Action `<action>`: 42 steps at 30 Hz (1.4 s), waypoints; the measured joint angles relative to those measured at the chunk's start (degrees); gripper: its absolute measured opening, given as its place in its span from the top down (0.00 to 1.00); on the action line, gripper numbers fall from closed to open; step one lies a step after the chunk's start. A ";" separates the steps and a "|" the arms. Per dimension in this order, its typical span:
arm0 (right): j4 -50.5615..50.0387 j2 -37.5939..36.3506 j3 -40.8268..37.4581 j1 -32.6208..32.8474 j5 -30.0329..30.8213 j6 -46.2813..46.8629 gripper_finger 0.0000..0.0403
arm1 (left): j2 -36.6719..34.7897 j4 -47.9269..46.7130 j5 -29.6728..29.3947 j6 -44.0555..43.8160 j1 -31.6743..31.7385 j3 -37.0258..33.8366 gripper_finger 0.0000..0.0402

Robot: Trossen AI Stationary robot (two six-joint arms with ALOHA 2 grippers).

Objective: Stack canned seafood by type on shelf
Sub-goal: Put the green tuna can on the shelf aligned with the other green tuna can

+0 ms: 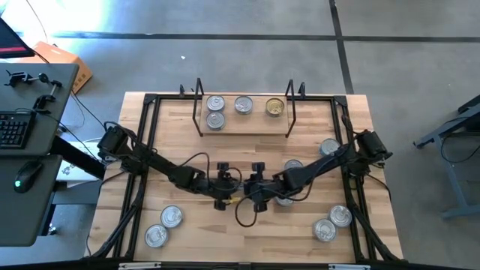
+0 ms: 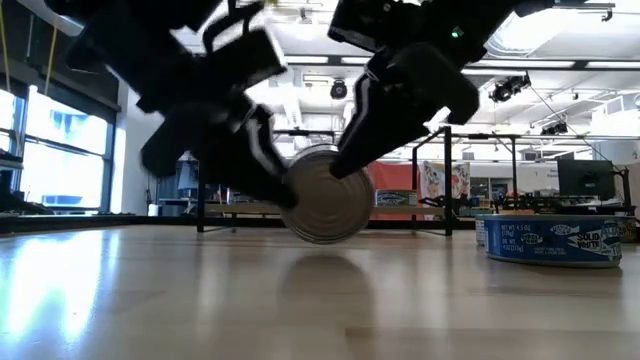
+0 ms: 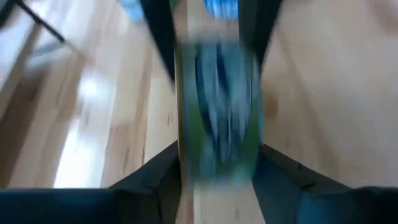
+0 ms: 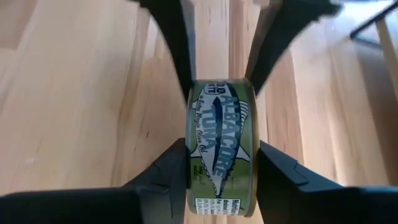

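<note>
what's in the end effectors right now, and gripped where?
One green-label tuna tin, on edge above the table mid-front. The right end effector pinches its two flat faces; the left end effector brackets the same tin, apparently a handover. The right one carries it.

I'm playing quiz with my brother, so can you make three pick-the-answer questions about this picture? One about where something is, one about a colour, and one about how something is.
1. Where is the gold-topped tin?
A on the shelf
B on the floor
C on a chair

2. What colour is the label on the tin in the right gripper?
A red
B green
C purple

3. How is that tin turned?
A lying flat
B on its edge
C squashed

Answers:
1 A, it sits on the board between the wire ends.
2 B, the right wrist view shows a green label.
3 B, in the low view its round lid faces sideways.
</note>
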 joint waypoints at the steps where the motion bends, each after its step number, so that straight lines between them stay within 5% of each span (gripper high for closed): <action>1: -1.62 -0.45 0.01 0.37 0.27 0.72 0.69 | 0.00 -2.20 -0.07 -0.46 0.03 0.02 0.57; 7: -19.11 -7.13 0.04 3.58 11.92 9.66 0.69 | 0.07 -12.53 -0.73 -7.57 0.29 -0.15 0.51; 14: -32.27 -10.63 -0.09 -1.01 30.26 13.67 0.69 | 0.07 -7.35 -1.36 -6.34 0.50 -0.35 0.51; 21: -23.01 -5.64 -0.16 -12.74 29.86 0.33 0.69 | 0.07 -4.15 -1.34 -5.05 0.50 -0.35 0.51; 33: -23.25 -0.62 -0.03 -22.85 26.37 -1.50 0.68 | 0.07 -4.08 -1.38 -7.50 0.57 -0.37 0.51; 42: -27.59 -2.37 -0.23 -23.13 18.10 -0.96 0.35 | 0.07 -4.07 -1.38 -7.77 0.17 -0.35 0.51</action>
